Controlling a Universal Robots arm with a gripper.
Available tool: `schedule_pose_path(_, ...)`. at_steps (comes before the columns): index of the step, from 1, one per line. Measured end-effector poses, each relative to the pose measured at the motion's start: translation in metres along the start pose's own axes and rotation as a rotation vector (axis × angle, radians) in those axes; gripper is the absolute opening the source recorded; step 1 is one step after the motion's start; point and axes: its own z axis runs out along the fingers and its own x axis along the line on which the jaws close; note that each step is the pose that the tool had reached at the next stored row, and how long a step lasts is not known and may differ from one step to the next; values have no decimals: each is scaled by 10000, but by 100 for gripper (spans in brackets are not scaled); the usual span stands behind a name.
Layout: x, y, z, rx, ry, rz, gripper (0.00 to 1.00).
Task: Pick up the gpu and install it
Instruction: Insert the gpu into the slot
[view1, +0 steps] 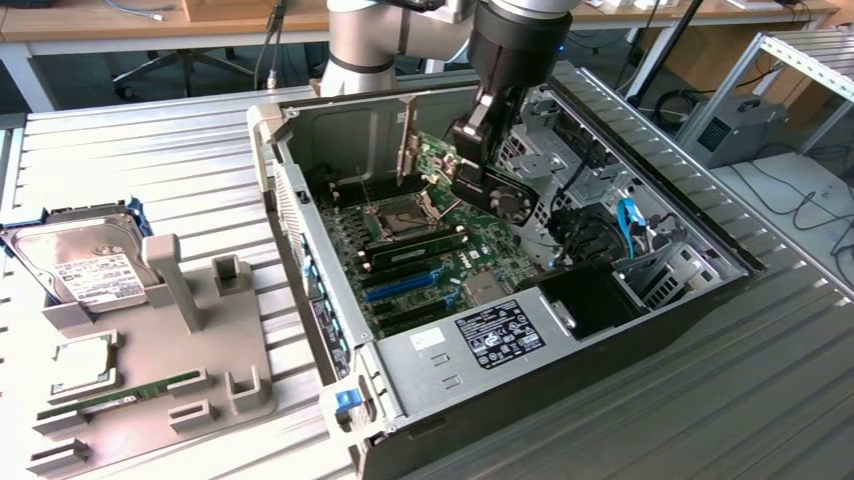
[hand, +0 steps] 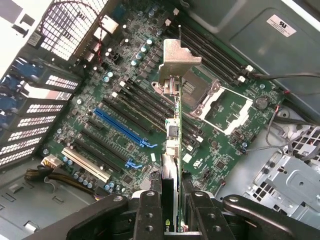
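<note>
My gripper (view1: 478, 165) is shut on the gpu (view1: 505, 198) and holds it inside the open computer case (view1: 441, 345), a little above the motherboard (view1: 461, 255). In the exterior view the card hangs on edge, its black fan side facing the exterior camera and its silver bracket (view1: 407, 130) toward the case's rear wall. Seen from the wrist, the gpu (hand: 172, 135) runs edge-on between the two black fingers (hand: 150, 212), with its bracket (hand: 176, 60) at the far end. Below it lie the blue slot (hand: 122, 129) and several black slots.
The open CPU socket (hand: 212, 100) and RAM slots (hand: 210, 50) lie beside the card's line. Cables (view1: 627, 225) and a drive cage crowd the case at the exterior view's right. At the exterior view's left, a grey fixture (view1: 147, 370) holds a hard drive (view1: 87, 265), a CPU and a RAM stick.
</note>
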Motion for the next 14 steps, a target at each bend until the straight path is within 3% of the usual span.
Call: schedule_pose_path(14,0,0,1,-13,-3,-453,26)
